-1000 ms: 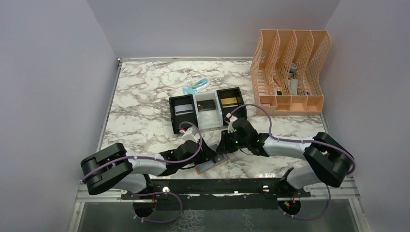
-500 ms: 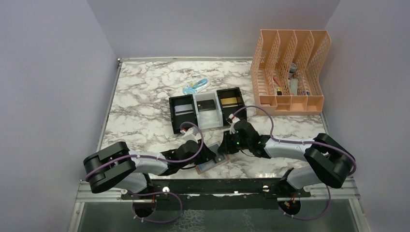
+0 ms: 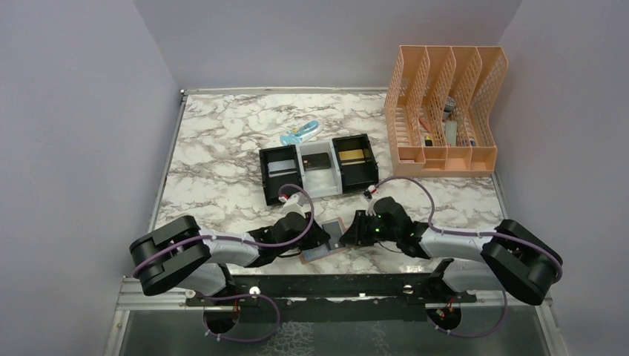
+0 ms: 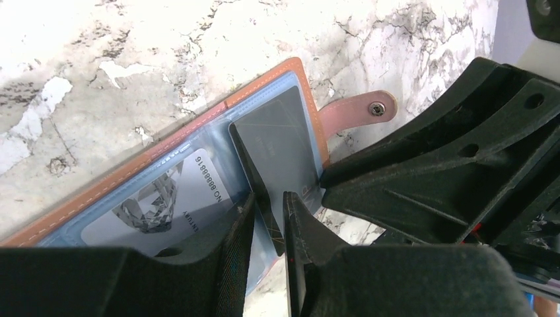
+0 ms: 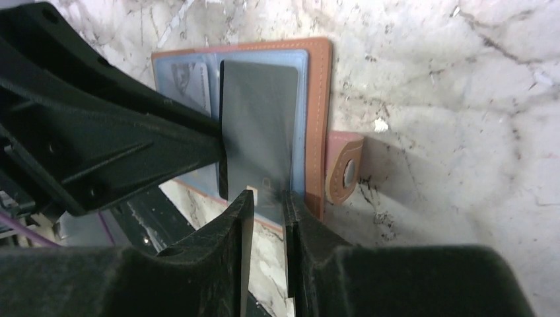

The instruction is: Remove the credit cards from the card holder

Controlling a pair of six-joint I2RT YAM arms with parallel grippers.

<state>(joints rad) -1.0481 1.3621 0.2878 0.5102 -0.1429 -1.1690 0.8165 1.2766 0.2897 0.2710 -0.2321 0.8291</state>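
Note:
The tan-brown card holder [image 3: 320, 254] lies open near the table's front edge, its pale blue pockets [image 4: 198, 142] and snap tab [image 4: 360, 109] showing. A dark grey card [image 4: 277, 142] stands tilted, partly out of its right pocket. My left gripper [image 4: 267, 201] is partly open at that card's edge. My right gripper [image 5: 264, 198] has its jaws almost closed with nothing between them, its tips close in front of the card's face [image 5: 257, 125]. A silvery card [image 4: 158, 208] sits in the left pocket. In the top view the left gripper [image 3: 324, 237] and right gripper [image 3: 348, 233] meet over the holder.
A black-and-white three-compartment tray [image 3: 302, 178] behind the holder has a silvery, a dark and a gold card [image 3: 353, 154] in it. A light blue object [image 3: 300, 133] lies beyond it. A peach file rack [image 3: 445, 104] stands at the back right.
My right arm has swung toward the front right and lowered beside the holder. The dark grey card now stands higher out of its pocket. The left arm has barely moved.

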